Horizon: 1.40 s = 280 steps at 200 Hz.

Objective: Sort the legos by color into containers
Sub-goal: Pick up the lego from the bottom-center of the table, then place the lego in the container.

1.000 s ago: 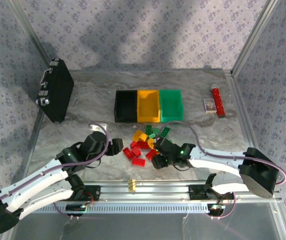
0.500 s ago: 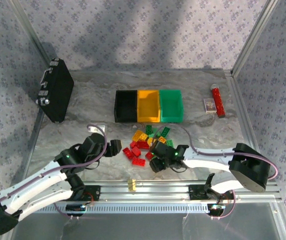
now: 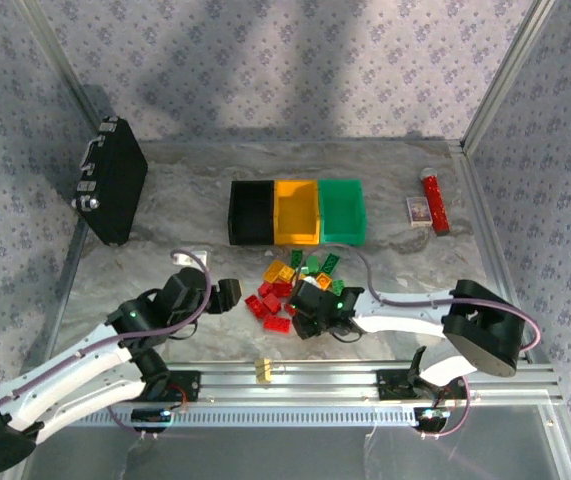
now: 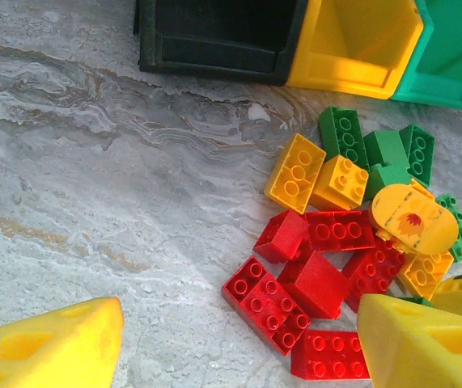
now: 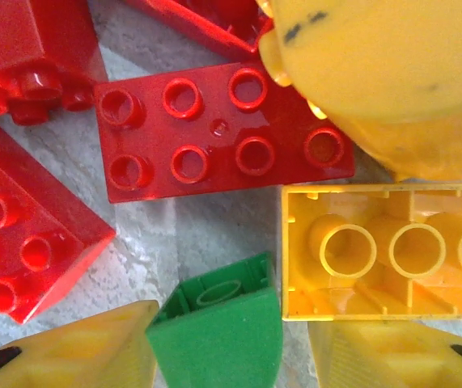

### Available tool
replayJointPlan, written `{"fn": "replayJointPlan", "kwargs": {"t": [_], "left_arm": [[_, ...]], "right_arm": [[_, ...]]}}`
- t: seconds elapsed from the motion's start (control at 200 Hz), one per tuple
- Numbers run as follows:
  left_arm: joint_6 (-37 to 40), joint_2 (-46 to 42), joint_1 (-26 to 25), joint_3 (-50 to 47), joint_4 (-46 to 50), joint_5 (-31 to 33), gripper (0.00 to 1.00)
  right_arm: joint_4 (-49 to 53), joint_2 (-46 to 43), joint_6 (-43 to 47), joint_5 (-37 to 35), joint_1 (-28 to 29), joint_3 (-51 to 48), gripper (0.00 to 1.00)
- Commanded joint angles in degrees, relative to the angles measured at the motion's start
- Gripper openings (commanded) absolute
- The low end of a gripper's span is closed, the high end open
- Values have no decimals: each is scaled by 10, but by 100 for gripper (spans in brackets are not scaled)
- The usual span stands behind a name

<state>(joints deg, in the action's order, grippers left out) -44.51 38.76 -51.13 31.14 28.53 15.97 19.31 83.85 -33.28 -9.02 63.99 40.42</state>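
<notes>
Broadly, working over a marbled table [image 3: 415, 270], with the containers [image 3: 298, 212] joined in a row at the middle back: black bin [image 3: 251, 212] on the left, orange-yellow bin [image 3: 297, 210] in the centre, green bin [image 3: 343, 208] on the right.

Just in front of that row, on the table, lie the legos [image 3: 290, 285], unsorted in one loose heap, many touching or overlapping.

Left end effector [image 3: 230, 293]: hovers at the heap's left edge, fingers spread wide, gripping nothing.

Right end effector [image 5: 229, 347]: down in the heap's near right part, partly open and straddling a small green brick [image 5: 214, 323]. Left pad against it, a sliver of table showing at the right pad, so bracketed rather than clamped.

Lies on its side, that green brick, just beside an upturned yellow brick [image 5: 384, 250] and near a red eight-stud brick [image 5: 222, 141].

Judging the handling: light, rigid, glossy hard plastic, so apt to skid or pop out sideways under a skewed pinch. Not fragile; takes a firm squeeze. Best taken across two flat, opposite side walls, square on, avoiding studs and corners. Worth lifting straight up, since crowding neighbours could drag along.
</notes>
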Motion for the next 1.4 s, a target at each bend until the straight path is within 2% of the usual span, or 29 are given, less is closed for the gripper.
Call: {"fn": "replayJointPlan", "kwargs": {"t": [0.0, 0.11, 0.3, 0.505, 0.615, 0.685, 0.78, 0.924, 0.989, 1.149, 1.394], "left_arm": [[-6, -9, -4, -9, 10, 13, 77], [-7, -13, -4, -12, 13, 17, 76], [-7, -23, -4, -14, 15, 23, 76], [-3, -26, -4, -12, 19, 24, 76], [3, -20, -4, -7, 21, 24, 76], [9, -12, -4, -1, 22, 24, 77], [13, 1, -4, 9, 22, 18, 77], [9, 10, -5, 15, 23, 6, 76], [7, 10, -5, 14, 24, 3, 76], [0, 16, -11, 11, 18, 1, 76], [-8, 30, -27, 14, 13, 2, 76]], "right_arm": [[25, 20, -23, -47, 12, 27, 49], [49, 26, -41, -77, 20, 38, 42], [76, 10, -48, -87, 30, 49, 27], [138, -60, -43, -90, 41, 82, 24], [172, -114, -12, -88, 26, 109, 24], [181, -135, 22, -72, -12, 132, 25], [187, -138, 67, -31, -99, 169, 25], [172, -105, 113, 29, -228, 220, 25], [171, -80, 124, 43, -266, 243, 24], [162, -8, 150, 65, -334, 313, 24], [168, 119, 163, 74, -387, 404, 25]]}}
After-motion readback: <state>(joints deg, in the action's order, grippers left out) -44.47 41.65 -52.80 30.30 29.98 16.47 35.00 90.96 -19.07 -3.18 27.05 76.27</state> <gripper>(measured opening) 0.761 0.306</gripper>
